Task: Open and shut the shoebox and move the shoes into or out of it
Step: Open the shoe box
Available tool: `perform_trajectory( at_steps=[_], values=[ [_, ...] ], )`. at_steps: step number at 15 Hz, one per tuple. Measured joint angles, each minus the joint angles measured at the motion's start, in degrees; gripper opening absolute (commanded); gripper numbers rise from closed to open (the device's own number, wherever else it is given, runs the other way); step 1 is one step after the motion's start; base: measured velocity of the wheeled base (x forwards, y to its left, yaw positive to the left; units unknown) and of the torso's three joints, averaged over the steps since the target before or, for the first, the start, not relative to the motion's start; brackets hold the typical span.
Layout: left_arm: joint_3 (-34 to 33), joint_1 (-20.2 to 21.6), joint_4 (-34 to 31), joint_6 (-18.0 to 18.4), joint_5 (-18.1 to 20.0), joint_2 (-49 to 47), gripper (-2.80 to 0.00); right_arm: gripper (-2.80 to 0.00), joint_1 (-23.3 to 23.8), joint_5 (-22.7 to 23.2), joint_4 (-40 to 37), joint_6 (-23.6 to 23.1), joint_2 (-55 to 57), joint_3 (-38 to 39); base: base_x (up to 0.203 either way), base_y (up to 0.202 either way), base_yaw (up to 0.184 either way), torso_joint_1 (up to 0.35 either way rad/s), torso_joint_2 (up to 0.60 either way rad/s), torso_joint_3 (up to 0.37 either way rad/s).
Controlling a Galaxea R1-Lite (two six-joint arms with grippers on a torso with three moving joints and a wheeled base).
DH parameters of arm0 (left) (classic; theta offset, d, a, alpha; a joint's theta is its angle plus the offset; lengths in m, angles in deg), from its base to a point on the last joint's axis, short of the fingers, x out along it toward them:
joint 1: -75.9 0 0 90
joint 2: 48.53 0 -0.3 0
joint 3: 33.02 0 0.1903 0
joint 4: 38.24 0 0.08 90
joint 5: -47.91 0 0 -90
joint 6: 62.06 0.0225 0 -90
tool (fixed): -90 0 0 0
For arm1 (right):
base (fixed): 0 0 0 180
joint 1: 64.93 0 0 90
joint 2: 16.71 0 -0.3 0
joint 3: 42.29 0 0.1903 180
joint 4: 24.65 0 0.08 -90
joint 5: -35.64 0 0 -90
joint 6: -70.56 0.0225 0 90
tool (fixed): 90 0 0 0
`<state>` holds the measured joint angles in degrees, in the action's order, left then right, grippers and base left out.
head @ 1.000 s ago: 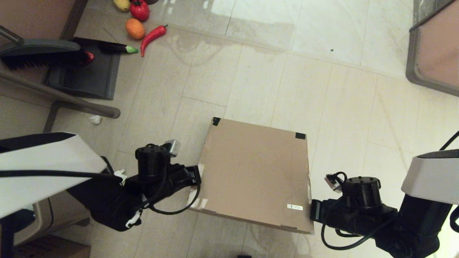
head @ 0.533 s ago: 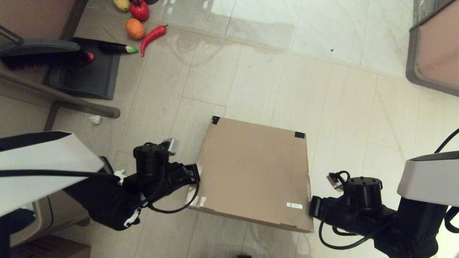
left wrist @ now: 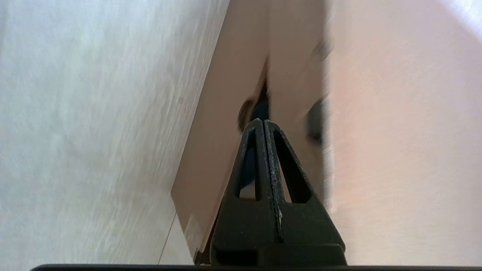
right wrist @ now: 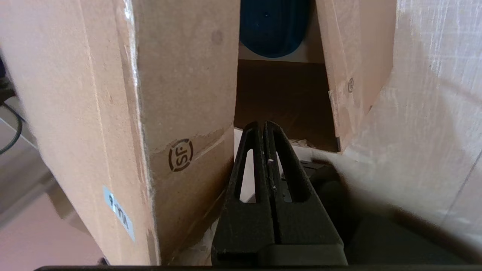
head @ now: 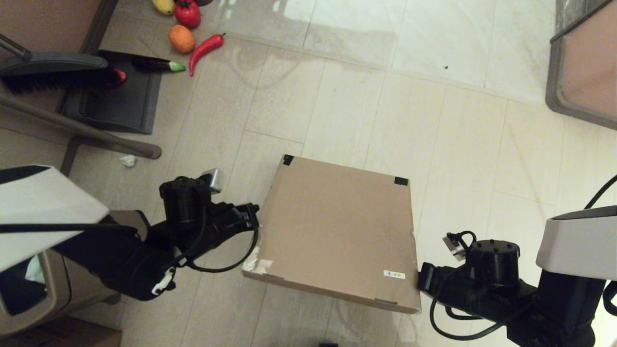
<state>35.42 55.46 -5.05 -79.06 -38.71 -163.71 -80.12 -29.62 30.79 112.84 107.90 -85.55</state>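
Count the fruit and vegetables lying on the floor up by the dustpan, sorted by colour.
Red: 2, tomato and chili pepper
Orange: 1, orange fruit
Yellow: 1, yellow fruit
Dark purple: 1, eggplant
Total: 5

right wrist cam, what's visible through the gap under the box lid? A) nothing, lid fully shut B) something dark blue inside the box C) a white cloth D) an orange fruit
B: in the right wrist view the lid stands lifted off the shoebox wall, and past the shut right gripper a rounded dark blue shoe shows deep in the opening.
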Motion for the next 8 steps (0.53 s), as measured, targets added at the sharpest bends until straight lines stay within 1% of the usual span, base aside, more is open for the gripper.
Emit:
perform_trajectory(
  at_steps=[2,4,6,8],
  values=[
    [0.59,0.62,-1.19,0.01,-0.35,2.72,-2.80,-2.80,-0.13,-0.02,0.06,2.57,-0.49,-0.16,0.000,0.000,0.000,0.000,0.00,0.000],
    [1.67,2.28,-1.56,0.04,-1.76,5.16,-2.80,-2.80,-0.16,-0.02,0.80,6.05,-1.28,-0.20,0.000,0.000,0.000,0.000,0.00,0.000],
    [2.67,4.87,-1.60,0.04,-2.98,6.68,-2.80,-2.80,-0.16,0.04,1.40,8.59,-2.29,-0.09,0.000,0.000,0.000,0.000,0.00,0.000],
    [3.75,8.40,-1.56,0.00,-3.61,7.42,-2.80,-2.80,-0.16,0.89,1.42,12.18,-3.76,0.00,0.000,0.000,0.000,0.000,0.00,0.000]
  ],
)
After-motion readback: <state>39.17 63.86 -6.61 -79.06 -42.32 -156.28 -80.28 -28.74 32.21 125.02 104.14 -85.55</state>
